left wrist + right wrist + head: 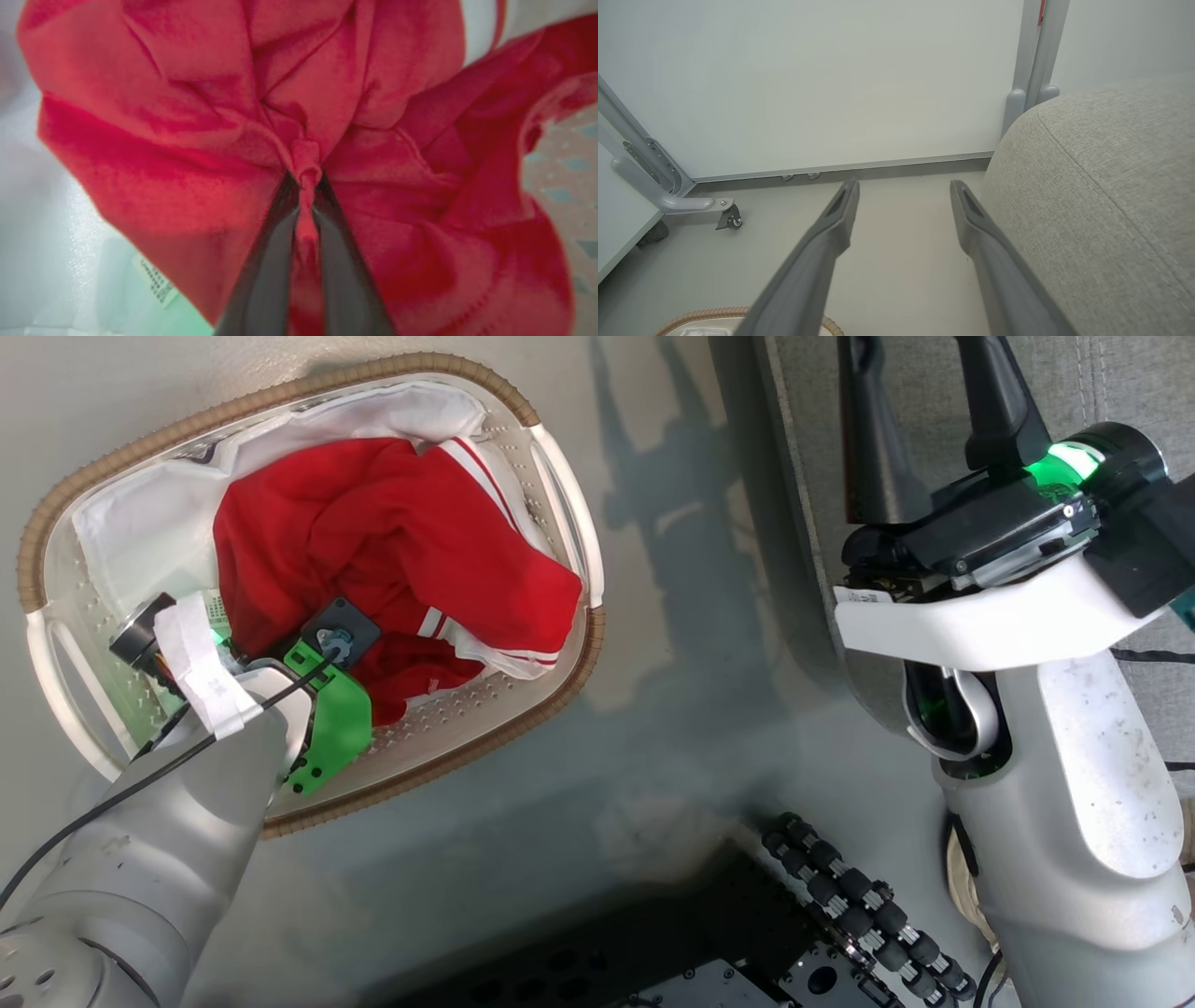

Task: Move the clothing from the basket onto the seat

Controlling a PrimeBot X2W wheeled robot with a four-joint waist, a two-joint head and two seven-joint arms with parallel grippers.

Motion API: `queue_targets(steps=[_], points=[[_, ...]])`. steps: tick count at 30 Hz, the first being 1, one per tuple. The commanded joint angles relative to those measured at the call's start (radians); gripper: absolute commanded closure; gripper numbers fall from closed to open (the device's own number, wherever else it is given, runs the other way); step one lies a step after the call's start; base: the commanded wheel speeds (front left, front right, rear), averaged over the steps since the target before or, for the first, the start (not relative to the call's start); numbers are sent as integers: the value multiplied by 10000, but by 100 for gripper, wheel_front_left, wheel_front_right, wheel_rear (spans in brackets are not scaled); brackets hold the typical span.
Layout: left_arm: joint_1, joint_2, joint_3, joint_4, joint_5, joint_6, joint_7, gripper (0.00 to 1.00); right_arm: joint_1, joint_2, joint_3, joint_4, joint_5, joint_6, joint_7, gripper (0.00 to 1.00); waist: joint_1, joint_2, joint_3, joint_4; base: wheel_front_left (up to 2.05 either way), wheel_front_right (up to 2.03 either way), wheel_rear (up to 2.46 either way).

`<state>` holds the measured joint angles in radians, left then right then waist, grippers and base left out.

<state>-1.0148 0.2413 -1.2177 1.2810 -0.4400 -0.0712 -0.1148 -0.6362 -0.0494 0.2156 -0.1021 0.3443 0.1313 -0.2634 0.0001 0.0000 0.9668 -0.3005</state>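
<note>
Entry: red garment (373, 523) is lying in the laundry basket (448, 723), upper left of frame; left pincer (306, 179) is clamping a fold (hold for lifting out); right pincer (903, 186) is hanging spread beside the sofa cushion (1101, 186).

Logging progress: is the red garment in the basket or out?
In. The clothing lies bunched inside the basket, one fold pinched by the left gripper; none lies on the visible seat.

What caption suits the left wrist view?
Left claw shut on a fold of the red clothing inside the basket.
</note>
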Motion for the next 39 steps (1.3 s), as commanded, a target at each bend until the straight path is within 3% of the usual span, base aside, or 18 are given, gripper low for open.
queue_targets(steps=[1, 10, 17, 27, 39], points=[[-33, 132, 13, 56, -114, -52, 69, 100, 26, -26, -52, -8, 108, -10, -17, 0, -1, 0, -28, -28, 0, 0, 0], [233, 289, 270, 49, -475, -55, -822, 100, -121, -24, 12, 213, 354, -10, -17, 0, -1, 0, -364, -266, 0, 0, 0], [763, 237, 660, -394, -899, -47, -1454, 100, 178, -27, 127, 669, 256, -10, -17, 0, -1, 0, -1364, -36, 0, 0, 0], [2062, 595, 1886, -2670, -996, 30, -1516, 100, 834, -32, 291, 1589, -356, -10, -17, 0, -1, 0, -3183, 693, 0, 0, 0], [3773, 219, 3736, -4358, -465, -48, -1510, 100, 2022, -38, 181, 2715, -753, -10, -17, 0, -1, 0, -5176, 1790, 0, 0, 0]])
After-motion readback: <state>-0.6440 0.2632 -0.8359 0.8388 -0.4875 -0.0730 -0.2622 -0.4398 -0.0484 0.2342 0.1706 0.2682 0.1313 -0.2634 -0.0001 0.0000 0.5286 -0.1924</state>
